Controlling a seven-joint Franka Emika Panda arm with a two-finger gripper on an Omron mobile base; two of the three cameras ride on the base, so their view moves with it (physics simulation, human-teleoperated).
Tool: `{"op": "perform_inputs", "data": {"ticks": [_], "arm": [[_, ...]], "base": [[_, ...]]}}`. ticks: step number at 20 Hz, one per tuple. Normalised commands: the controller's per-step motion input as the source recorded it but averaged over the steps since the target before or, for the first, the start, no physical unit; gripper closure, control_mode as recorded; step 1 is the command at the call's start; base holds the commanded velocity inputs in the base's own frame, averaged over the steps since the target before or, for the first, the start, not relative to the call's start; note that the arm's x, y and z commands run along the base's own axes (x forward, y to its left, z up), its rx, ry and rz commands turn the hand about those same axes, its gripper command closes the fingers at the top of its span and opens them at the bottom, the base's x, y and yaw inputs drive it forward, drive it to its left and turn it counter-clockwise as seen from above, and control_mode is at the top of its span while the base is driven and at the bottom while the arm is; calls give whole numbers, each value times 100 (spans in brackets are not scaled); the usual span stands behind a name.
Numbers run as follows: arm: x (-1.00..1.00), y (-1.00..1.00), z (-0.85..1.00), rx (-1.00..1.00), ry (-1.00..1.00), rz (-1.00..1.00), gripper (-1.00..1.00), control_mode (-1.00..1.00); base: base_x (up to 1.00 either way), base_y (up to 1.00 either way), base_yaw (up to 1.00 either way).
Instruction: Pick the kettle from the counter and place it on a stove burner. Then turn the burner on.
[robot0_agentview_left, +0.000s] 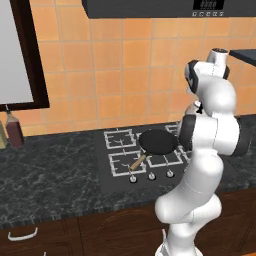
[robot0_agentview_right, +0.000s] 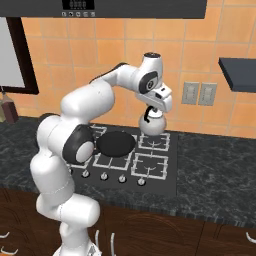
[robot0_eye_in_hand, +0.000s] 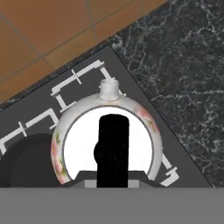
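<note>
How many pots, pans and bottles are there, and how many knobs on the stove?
Kettle: 1
Frying pan: 1
Bottles: 2, one cut by the picture edge
Knobs: 5 that I can see
Total: 9

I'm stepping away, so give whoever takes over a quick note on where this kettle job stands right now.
Gripper: shut on the kettle's black handle, seen from above in the hand view.
Kettle: at the back right burner; whether it rests on the grate or hangs just above it, I cannot tell.
Pan: on the burner to its left.
Done: kettle off the counter.
Left: release, then turn that burner's knob, probably.
</note>
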Motion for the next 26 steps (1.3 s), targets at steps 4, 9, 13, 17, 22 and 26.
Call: {"op": "perform_inputs", "data": {"ticks": [4, 9, 13, 17, 22, 26], "arm": [[57, 0, -35, 0, 0, 0, 100, -100], [52, 3, -50, 0, 0, 0, 100, -100], [65, 0, -43, 0, 0, 0, 100, -100], [51, 0, -46, 0, 1, 0, 100, -100], [40, 0, -55, -2, 6, 0, 100, -100], [24, 0, -43, 0, 2, 0, 100, -100]], "base": [[0, 0, 0], [0, 0, 0], [0, 0, 0], [0, 0, 0], [0, 0, 0], [0, 0, 0]]}}
